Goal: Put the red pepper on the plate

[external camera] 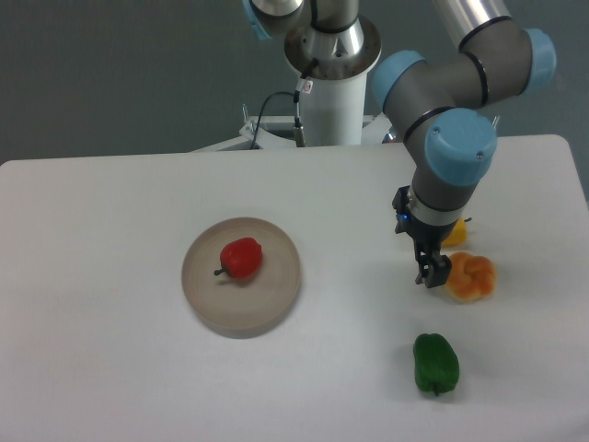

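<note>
Peppers point(467, 277) crowding tool point(433, 273) rt side

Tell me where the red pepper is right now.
The red pepper lies on the plate, left of centre on the table, stem pointing left. The gripper is far to its right, beside the lumpy orange item.
</note>
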Robot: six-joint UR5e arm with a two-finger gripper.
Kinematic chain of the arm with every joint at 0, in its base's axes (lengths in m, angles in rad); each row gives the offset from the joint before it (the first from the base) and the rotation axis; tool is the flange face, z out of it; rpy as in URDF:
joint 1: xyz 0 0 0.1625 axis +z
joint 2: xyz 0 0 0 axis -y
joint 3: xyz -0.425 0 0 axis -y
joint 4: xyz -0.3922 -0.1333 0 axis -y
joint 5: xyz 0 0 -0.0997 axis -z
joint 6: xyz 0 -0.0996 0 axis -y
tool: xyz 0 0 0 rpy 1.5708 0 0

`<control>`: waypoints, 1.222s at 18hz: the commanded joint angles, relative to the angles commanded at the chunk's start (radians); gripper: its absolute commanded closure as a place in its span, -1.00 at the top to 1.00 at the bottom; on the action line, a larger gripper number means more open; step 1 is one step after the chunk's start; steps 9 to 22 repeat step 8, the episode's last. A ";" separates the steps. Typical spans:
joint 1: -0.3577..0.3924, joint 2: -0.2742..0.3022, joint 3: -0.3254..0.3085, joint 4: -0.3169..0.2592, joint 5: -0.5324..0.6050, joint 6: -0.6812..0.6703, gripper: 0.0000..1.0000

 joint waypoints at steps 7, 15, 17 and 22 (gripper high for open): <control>0.012 0.006 -0.003 -0.002 0.006 0.000 1.00; 0.012 0.006 -0.003 -0.002 0.006 0.002 1.00; 0.012 0.006 -0.003 -0.002 0.006 0.002 1.00; 0.012 0.006 -0.003 -0.002 0.006 0.002 1.00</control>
